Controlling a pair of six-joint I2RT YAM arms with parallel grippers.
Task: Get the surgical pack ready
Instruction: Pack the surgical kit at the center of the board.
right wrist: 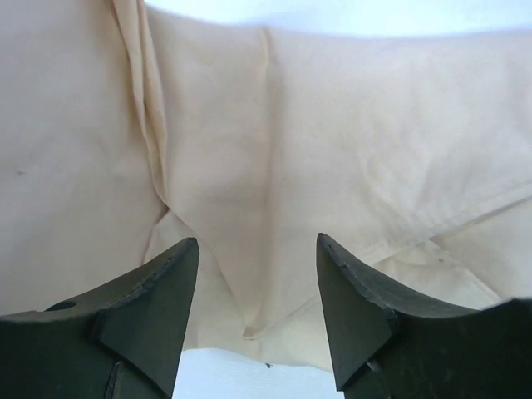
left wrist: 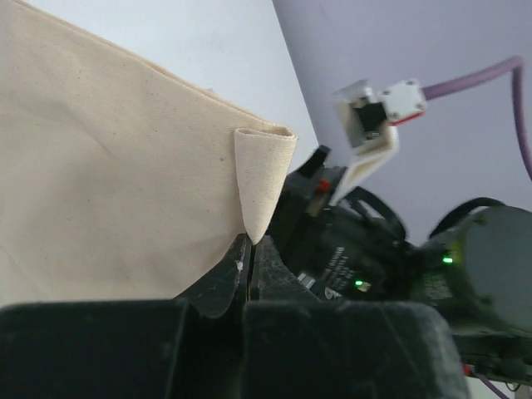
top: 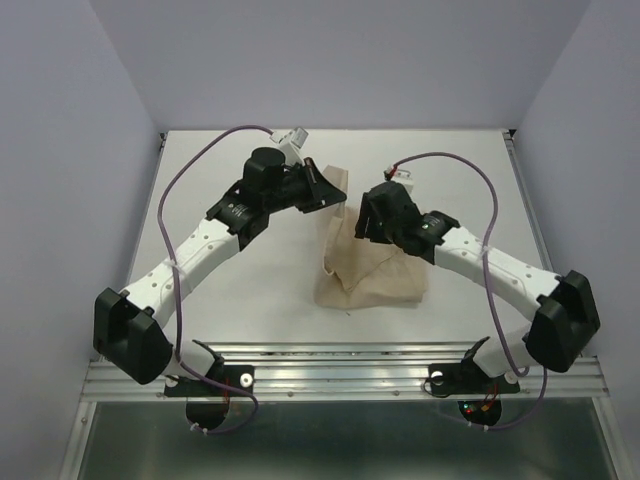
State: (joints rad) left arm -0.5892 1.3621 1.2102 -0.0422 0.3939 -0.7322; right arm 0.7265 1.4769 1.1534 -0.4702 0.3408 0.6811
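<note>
We found the cloth sheet (top: 372,275) on the table (top: 250,290), the left gripper (top: 330,190) at its far corner, the right gripper (top: 368,226) above it.

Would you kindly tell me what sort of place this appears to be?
Probably a robotics lab test cell: plain walls enclose a white table, two robot arms are mounted on a metal rail, and a beige cloth lies between them.

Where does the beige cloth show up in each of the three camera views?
Top external: beige cloth mid-table, between both arms.
Left wrist: cloth fills the left side, a folded corner pinched in the left gripper.
Right wrist: cloth fills the picture beyond the open right gripper.
Shared landmark: the white table.
</note>
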